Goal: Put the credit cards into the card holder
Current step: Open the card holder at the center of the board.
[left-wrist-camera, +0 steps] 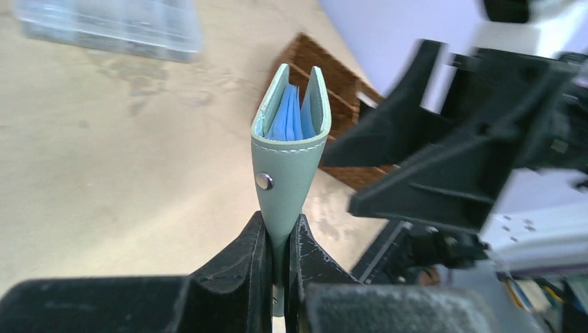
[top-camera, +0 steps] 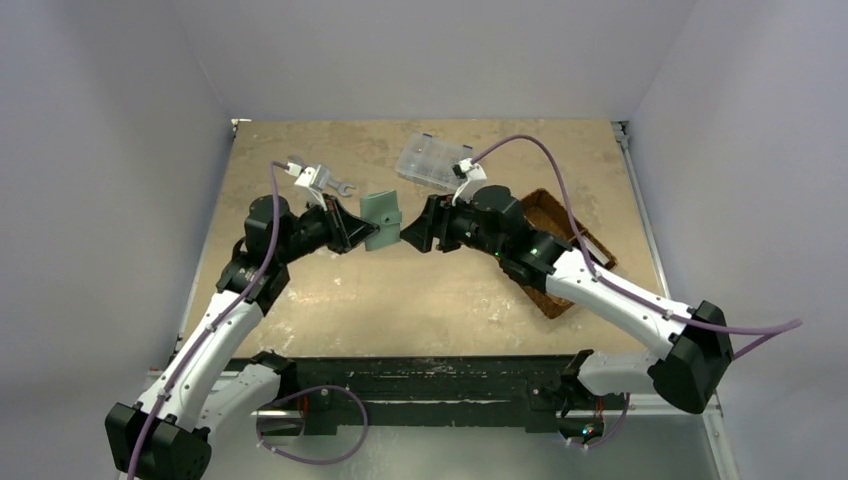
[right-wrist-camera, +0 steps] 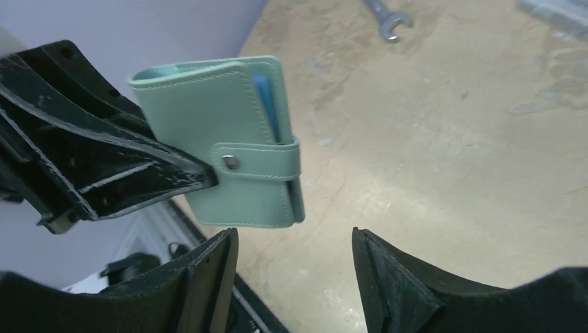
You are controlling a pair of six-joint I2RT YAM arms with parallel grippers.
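Note:
My left gripper (top-camera: 362,232) is shut on the sage-green card holder (top-camera: 383,220) and holds it above the table. In the left wrist view the card holder (left-wrist-camera: 291,156) stands up from my left gripper (left-wrist-camera: 286,239), snap stud facing me, blue pockets showing at its top. My right gripper (top-camera: 412,230) is open and empty just right of the holder. In the right wrist view my right gripper (right-wrist-camera: 295,239) sits just below the snapped-shut card holder (right-wrist-camera: 236,142). No credit cards show in any view.
A clear plastic compartment box (top-camera: 433,162) lies at the back. A brown woven basket (top-camera: 560,240) lies under my right arm. A wrench (top-camera: 318,178) lies at the back left, also in the right wrist view (right-wrist-camera: 385,17).

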